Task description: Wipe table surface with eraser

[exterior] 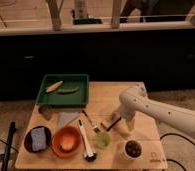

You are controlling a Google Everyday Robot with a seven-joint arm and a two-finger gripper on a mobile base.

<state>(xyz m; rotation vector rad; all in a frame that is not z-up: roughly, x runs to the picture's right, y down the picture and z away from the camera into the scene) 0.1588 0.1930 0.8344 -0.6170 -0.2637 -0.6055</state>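
Observation:
The table surface (141,95) is a light tan wooden top with plank lines. The eraser (109,124) is a small block with a tan top and a dark underside. It lies slanted on the table right of the middle, just above the green cup (102,140). My white arm reaches in from the right and bends down. My gripper (118,120) is low over the table at the eraser's right end, touching it or nearly so. The arm hides where they meet.
A green tray (83,80) with two vegetables stands at the back left. Along the front are a dark bowl (27,142) holding a blue-grey sponge (38,138), an orange bowl (66,141), a white-handled brush (85,139) and a small white bowl (133,148). A grey cloth (67,118) lies left of the middle.

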